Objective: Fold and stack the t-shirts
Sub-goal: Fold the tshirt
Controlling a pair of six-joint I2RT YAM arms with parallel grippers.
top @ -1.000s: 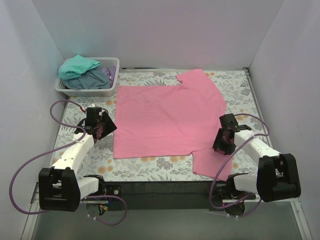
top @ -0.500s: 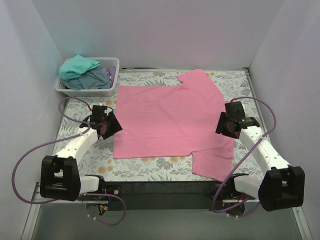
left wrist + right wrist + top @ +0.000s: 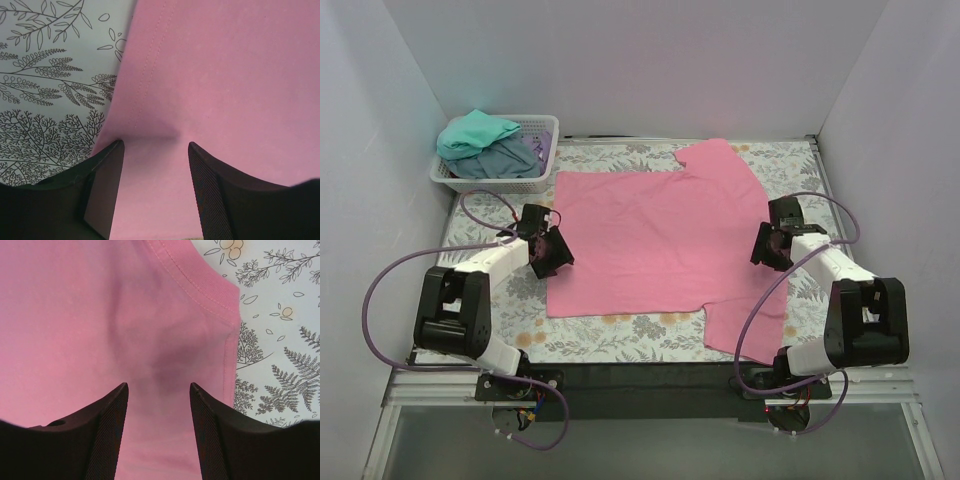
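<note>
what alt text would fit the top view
A pink t-shirt lies spread on a floral table, the open left gripper at its left edge and the open right gripper at its right. A basket of more shirts sits far left.

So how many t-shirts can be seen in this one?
4: a pink t-shirt spread flat on the table, and a teal, a grey-blue and a purple one in the white basket. More may be hidden underneath.

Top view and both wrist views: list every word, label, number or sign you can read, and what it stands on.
None: no readable text shows on the pink t-shirt, the white basket or the floral table cover, which bears only leaf and flower prints.
</note>
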